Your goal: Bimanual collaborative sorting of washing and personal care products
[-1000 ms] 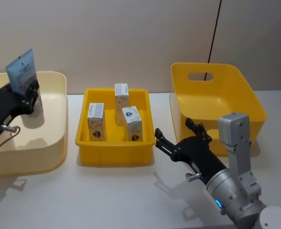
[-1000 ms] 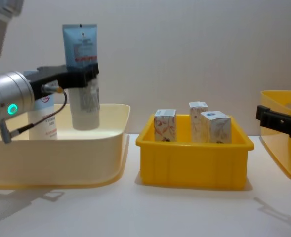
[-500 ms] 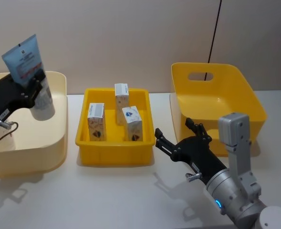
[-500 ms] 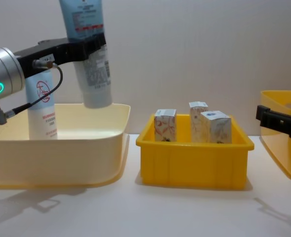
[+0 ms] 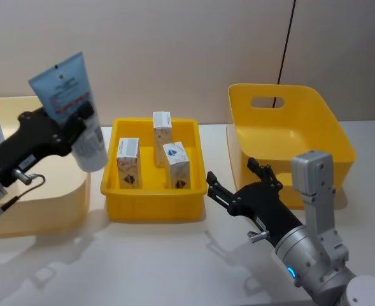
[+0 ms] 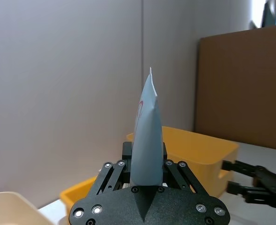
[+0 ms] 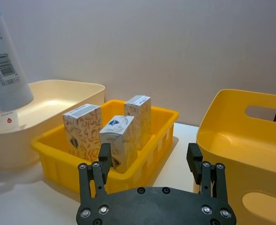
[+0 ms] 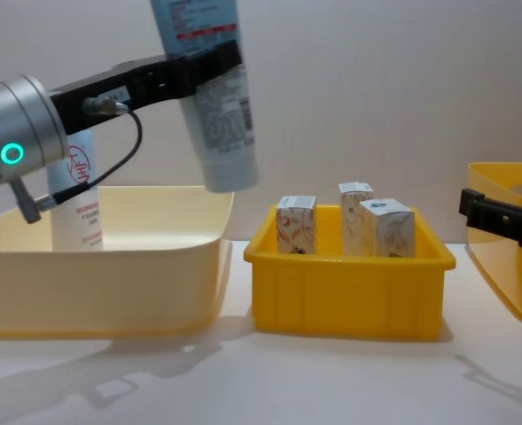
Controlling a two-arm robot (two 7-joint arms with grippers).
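Chest view: left gripper point(image 8: 209, 65) clamps a squeeze tube point(image 8: 226, 133) aloft.

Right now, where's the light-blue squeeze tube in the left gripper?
Head view, robot's left: the light-blue squeeze tube is held tilted, cap down, in the left gripper, above the cream plastic bin's rim beside the yellow plastic tray.

White table point(image 5: 142, 255): cream tub point(image 8: 110, 283), yellow tray point(image 5: 152, 207), yellow basket point(image 5: 302, 137).

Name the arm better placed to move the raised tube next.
Left. The left gripper is shut on the tube, held high beside the small yellow bin; the right gripper is open and empty, low before the large bin.
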